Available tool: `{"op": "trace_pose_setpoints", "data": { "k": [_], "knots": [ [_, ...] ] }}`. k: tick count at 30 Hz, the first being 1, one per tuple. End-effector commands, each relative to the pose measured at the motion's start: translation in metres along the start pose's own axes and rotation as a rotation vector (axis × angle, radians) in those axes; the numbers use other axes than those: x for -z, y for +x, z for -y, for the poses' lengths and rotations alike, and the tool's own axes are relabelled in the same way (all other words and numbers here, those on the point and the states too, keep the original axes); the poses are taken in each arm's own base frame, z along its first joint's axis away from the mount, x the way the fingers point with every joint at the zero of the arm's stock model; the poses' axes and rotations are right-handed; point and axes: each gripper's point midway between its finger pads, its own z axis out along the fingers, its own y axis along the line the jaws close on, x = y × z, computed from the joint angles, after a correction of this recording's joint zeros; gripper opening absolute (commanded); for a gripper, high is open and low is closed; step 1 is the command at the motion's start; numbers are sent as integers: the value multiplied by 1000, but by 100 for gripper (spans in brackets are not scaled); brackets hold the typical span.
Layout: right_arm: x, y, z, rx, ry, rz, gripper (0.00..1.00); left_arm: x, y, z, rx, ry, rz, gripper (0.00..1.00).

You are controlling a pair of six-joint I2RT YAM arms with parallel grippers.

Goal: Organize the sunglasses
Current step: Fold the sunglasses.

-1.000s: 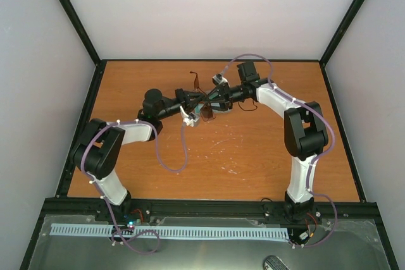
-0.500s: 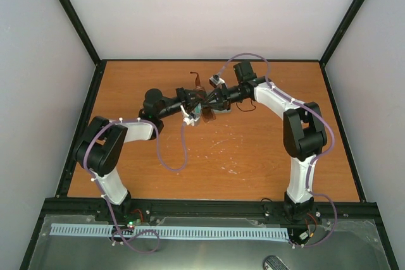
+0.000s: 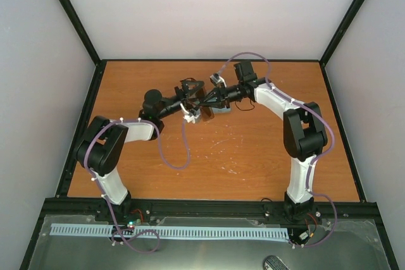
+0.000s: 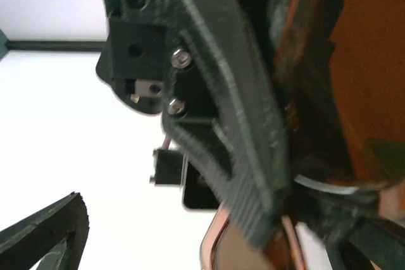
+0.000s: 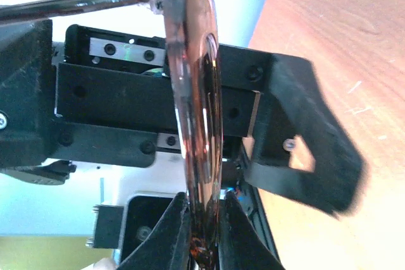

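The sunglasses (image 5: 199,124), amber lenses in a thin reddish-brown frame, appear edge-on in the right wrist view, one temple arm running off to the left. My right gripper (image 5: 205,238) is shut on their lower rim. From above, both grippers meet over the back middle of the table, with the sunglasses (image 3: 205,112) between them. My left gripper (image 3: 192,100) stands open, its fingers spread to either side of the glasses and not touching them. In the left wrist view the lens (image 4: 250,251) shows at the bottom behind the right gripper's ridged finger (image 4: 234,131).
A grey-blue item (image 3: 223,109) lies on the wooden table (image 3: 253,150) just under the right gripper. Black frame rails (image 3: 82,124) border the table, with white walls behind them. Purple cables loop off both arms.
My left gripper has gone from shut to wide open, letting go of the sunglasses. My right gripper has closed on them and now holds them alone.
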Motion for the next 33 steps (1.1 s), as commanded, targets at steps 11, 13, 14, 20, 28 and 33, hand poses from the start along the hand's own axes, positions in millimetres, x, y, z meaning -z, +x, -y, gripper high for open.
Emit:
{"op": "trace_pose_setpoints", "data": {
  "k": [11, 13, 14, 20, 28, 33],
  "knots": [
    [64, -17, -6, 70, 72, 128, 3, 52, 34, 14, 696, 200, -466, 1],
    [59, -8, -9, 70, 45, 95, 3, 51, 36, 16, 815, 224, -475, 1],
    [55, -2, -11, 70, 29, 78, 3, 47, 38, 14, 874, 234, -471, 1],
    [46, 31, -33, 105, -87, 9, 3, 12, 93, -24, 1241, 221, -455, 1],
    [45, 46, -25, 94, -60, -13, 3, 7, 102, -92, 1590, 244, -187, 1],
    [44, 24, -9, 84, 16, 6, 3, 10, 69, -102, 1744, 348, -30, 1]
  ]
}}
